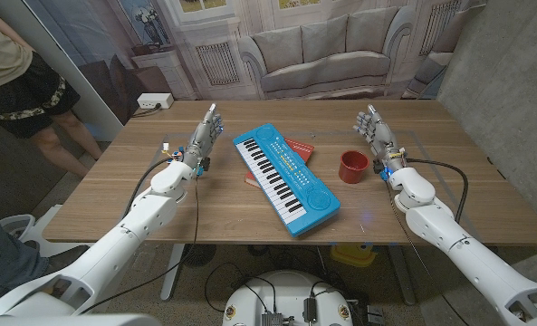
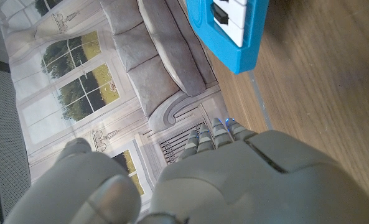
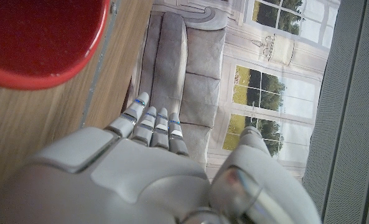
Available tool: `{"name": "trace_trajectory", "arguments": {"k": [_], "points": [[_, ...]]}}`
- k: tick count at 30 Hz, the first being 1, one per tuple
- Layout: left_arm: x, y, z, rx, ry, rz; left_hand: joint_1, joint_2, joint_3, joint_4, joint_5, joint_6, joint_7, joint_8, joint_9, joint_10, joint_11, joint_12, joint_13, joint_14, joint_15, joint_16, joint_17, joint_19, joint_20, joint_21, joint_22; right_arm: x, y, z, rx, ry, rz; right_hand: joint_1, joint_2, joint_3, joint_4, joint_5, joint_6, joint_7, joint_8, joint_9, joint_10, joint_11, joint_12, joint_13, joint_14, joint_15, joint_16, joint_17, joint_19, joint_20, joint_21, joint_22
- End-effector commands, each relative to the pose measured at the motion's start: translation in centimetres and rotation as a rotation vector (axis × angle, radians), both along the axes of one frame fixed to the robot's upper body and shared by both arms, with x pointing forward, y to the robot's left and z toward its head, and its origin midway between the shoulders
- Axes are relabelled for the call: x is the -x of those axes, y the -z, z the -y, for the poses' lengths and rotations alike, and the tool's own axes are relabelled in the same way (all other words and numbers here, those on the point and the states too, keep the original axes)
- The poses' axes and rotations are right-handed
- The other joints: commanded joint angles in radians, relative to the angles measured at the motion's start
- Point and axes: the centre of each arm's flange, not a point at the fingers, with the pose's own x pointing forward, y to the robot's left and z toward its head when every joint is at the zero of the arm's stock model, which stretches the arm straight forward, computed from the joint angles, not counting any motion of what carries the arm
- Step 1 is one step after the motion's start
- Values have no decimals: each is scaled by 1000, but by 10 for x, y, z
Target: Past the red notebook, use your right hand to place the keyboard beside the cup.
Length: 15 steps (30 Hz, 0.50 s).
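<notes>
A blue toy keyboard (image 1: 284, 177) lies diagonally across the middle of the table, its far end over a red notebook (image 1: 297, 148); a corner of the keyboard (image 2: 229, 30) appears in the left wrist view. A red cup (image 1: 353, 166) stands just right of the keyboard, and its rim (image 3: 41, 43) looms large in the right wrist view. My right hand (image 1: 378, 134) stands upright and open just right of the cup, holding nothing. My left hand (image 1: 203, 136) stands open left of the keyboard, fingers pointing away from me.
A person stands at the far left beyond the table. A white power strip (image 1: 154, 101) lies on the table at its far left corner. The table's far edge (image 1: 322, 100) runs just behind both hands.
</notes>
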Motion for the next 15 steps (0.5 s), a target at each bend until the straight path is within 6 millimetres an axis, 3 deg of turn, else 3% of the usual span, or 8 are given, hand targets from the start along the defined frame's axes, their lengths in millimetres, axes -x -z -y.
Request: {"name": "trace_trajectory", "arguments": {"k": [1,5,10,15], "points": [[1,7,1,6,2,4,6,3,0,-8,7,7,4,5,1,9,1,5,3,7,6,9,2,5,-19,6,3,12,3,2,3,15,9,10,1,7,-3,5,7,-1,5,3,11,0,8,1,6,-5,4,1,6,-21,-6,4],[2,9,-1,12,-4,2,8,4,-1,-9,7,9,4,5,1,10,2,5,3,9,5,9,2,6,-19,6,3,15,4,2,5,17,15,11,1,7,-4,4,8,-1,5,3,13,0,9,1,7,-6,3,1,7,-21,-8,4],[2,10,-1,12,-6,5,15,7,-2,-12,8,23,3,8,1,23,4,8,3,22,-1,11,2,24,-42,11,2,19,6,2,2,19,22,13,2,7,-5,3,9,-2,5,3,14,-1,9,1,8,-5,4,1,8,-21,-9,4],[2,8,0,4,-3,5,17,7,-3,-13,9,26,2,9,1,27,1,9,3,24,-2,11,2,28,-45,12,2,23,8,3,-4,19,28,13,2,7,-5,3,9,-2,5,3,15,-3,9,1,11,-9,4,1,10,-21,-11,5]]}}
